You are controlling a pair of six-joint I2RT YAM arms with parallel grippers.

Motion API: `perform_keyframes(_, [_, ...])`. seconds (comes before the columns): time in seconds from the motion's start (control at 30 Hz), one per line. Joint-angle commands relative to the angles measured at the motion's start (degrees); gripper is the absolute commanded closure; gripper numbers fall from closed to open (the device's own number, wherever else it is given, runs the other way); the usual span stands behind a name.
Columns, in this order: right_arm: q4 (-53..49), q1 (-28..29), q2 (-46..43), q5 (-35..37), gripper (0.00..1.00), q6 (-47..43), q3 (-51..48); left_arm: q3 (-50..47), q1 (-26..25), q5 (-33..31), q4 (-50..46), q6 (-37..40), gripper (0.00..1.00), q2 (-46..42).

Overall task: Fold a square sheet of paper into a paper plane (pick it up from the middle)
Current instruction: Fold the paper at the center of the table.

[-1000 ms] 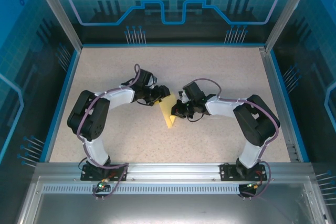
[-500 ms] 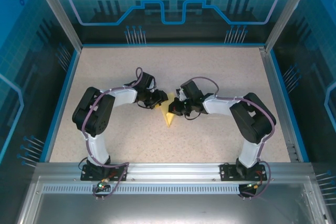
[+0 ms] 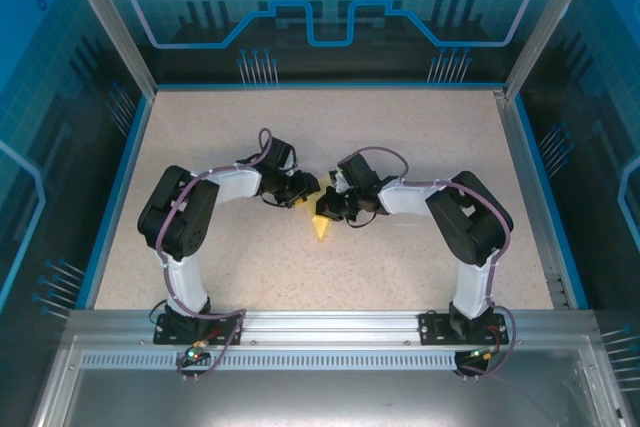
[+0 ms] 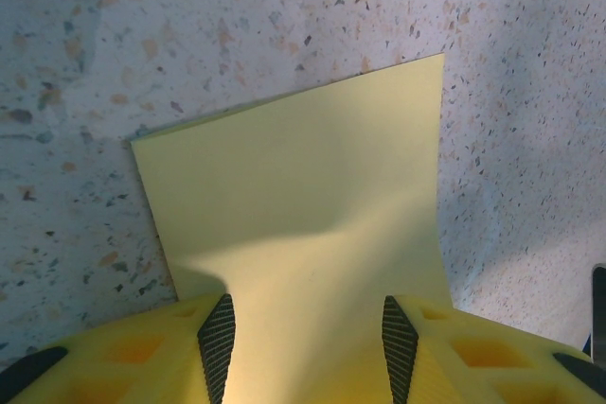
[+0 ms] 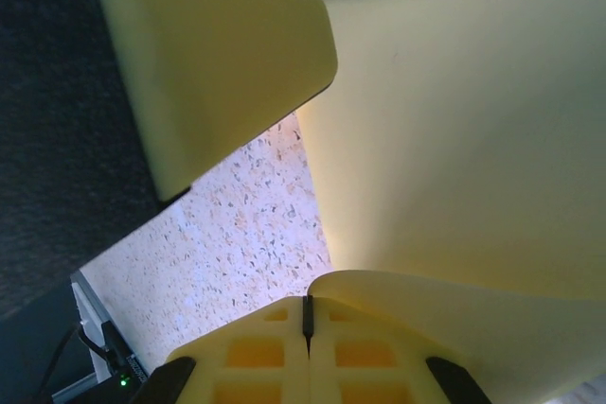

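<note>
pale-yellow sheet of paper (image 3: 320, 228) (image 4: 303, 205) (image 5: 454, 139) partly folded, mid speckled table (image 3: 420, 147), between the 2 grippers, left gripper (image 3: 306, 186) (image 4: 308, 328) half open, pads straddling the sheet, grip unclear, right gripper (image 3: 326, 209) (image 5: 306, 307) fully closed, pinching the sheet's curled edge

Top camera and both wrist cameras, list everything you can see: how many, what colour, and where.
sheet of paper: one, pale yellow, middle of the table between the two grippers, bent rather than flat
table: one, speckled beige with a blue border
enclosure panels: several, translucent blue, along the far and side edges
metal rail: one, silver, near edge, carrying the arm bases
left arm: one, black and white, left side
right arm: one, black and white, right side
left gripper: one, yellow fingers, jaws apart over the paper
right gripper: one, yellow fingers, shut on the paper
</note>
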Motion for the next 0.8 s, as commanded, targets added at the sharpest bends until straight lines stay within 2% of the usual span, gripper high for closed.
perform_keyframes(0.0, [-1.7,1.0,1.1,-1.0,1.0,-1.3,1.4,0.5,0.2,0.7,-1.2,1.0,0.5,1.1])
perform_keyframes(0.4, [2.0,1.1,0.1,2.2,1.0,0.7,-1.5,0.2,0.2,0.9,-1.1,1.1,0.5,1.1])
perform_keyframes(0.77, [2.9,1.1,0.9,1.8,1.0,0.6,-1.2,0.1,0.2,1.1,-0.9,1.1,0.5,1.1])
